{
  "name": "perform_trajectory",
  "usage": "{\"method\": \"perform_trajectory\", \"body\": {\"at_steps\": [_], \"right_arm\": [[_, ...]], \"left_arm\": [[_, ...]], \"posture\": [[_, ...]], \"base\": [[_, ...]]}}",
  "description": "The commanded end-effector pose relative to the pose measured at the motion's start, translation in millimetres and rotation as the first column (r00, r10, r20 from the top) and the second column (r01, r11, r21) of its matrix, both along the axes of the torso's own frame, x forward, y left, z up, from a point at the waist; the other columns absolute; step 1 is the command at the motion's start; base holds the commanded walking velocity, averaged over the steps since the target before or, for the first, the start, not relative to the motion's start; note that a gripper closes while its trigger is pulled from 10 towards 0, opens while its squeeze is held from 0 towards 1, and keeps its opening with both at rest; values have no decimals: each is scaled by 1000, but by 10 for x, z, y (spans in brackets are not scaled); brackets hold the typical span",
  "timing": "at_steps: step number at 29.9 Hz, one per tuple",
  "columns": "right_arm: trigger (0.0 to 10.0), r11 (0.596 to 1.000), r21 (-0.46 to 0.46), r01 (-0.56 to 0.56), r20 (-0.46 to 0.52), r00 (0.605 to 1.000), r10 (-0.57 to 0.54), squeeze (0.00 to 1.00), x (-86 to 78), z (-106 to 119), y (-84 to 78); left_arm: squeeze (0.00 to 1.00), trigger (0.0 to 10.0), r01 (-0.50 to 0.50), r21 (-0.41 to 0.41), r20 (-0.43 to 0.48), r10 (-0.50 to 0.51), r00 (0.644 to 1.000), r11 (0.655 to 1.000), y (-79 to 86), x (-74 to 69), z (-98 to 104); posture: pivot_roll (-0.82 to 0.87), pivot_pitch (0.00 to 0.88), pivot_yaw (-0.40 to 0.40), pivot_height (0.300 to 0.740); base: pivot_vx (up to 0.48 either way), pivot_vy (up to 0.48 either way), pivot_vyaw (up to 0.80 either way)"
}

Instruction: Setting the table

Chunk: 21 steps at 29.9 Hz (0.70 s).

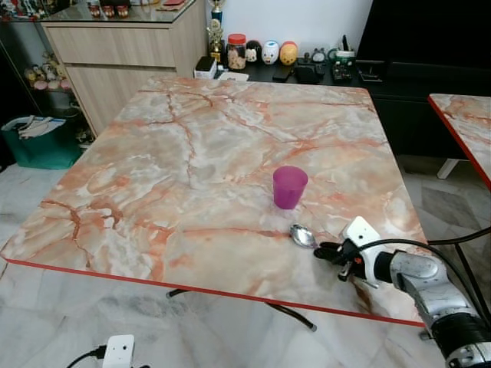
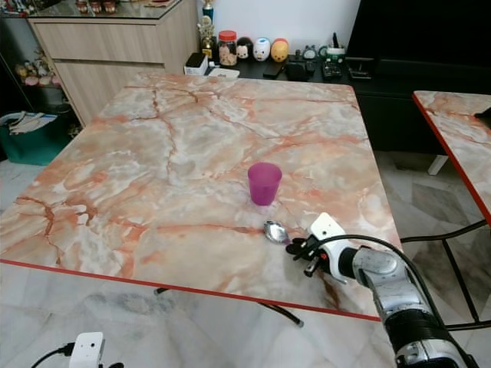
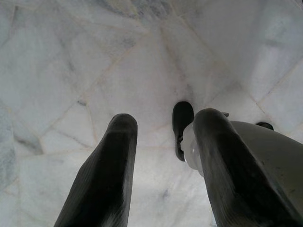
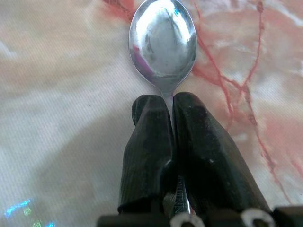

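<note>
Head camera first: I've got the right gripper (image 1: 325, 249) low over the near right part of the marble table (image 1: 153, 176), clenched on the handle of a metal spoon (image 1: 303, 235). The spoon's bowl pokes out toward the purple cup (image 1: 290, 187), which stands upright just beyond it, near but not touching. From here I can't tell whether the bowl rests on the marble or floats just above it.

Left wrist camera: my left gripper (image 3: 163, 156) hangs idle over the pale floor tiles, fingers spread with nothing between them.

Right wrist camera: both fingers (image 4: 151, 142) are pinched tight together right at the spoon's neck, the shiny bowl sticking straight out past the tips. I reckon this thing is light and rigid, but polished steel is slick and the handle thin, so it could twist in the pinch. Holding near the neck looks sensible to me.
</note>
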State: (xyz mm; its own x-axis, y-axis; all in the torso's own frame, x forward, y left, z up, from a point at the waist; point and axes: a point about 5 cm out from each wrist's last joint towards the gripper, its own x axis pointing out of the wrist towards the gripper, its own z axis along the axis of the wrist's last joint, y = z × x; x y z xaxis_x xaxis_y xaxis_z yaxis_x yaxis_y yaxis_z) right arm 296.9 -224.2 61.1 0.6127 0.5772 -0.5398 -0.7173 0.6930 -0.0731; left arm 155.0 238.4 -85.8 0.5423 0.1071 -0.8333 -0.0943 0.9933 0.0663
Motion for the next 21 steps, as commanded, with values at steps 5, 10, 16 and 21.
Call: {"method": "perform_trajectory", "body": {"at_steps": [5, 10, 16, 21], "right_arm": [[10000, 1000, 26, 16, 67, 998, -17, 0, 55, 68, 77], [10000, 993, 119, -17, 207, 978, -8, 0, 79, 251, 234], [10000, 978, 207, -32, 368, 929, -48, 0, 105, 492, 527], [10000, 933, 347, -93, 547, 828, -121, 0, 86, 853, 1050]], "left_arm": [[0, 10000, 19, 12, -24, -18, 1000, 1000, 28, -44, -12], [0, 10000, 19, 14, -23, -19, 1000, 1000, 31, -41, -10], [0, 10000, 24, 15, -23, -24, 999, 1000, 38, -38, -6], [0, 10000, 33, 15, -24, -33, 999, 999, 30, -31, -6]], "posture": [[-27, 0, 13, 740], [-26, 0, 14, 740], [-43, 0, 22, 740], [-44, 0, 16, 740]], "base": [[0, 0, 0], [0, 0, 0], [0, 0, 0], [0, 0, 0]]}}
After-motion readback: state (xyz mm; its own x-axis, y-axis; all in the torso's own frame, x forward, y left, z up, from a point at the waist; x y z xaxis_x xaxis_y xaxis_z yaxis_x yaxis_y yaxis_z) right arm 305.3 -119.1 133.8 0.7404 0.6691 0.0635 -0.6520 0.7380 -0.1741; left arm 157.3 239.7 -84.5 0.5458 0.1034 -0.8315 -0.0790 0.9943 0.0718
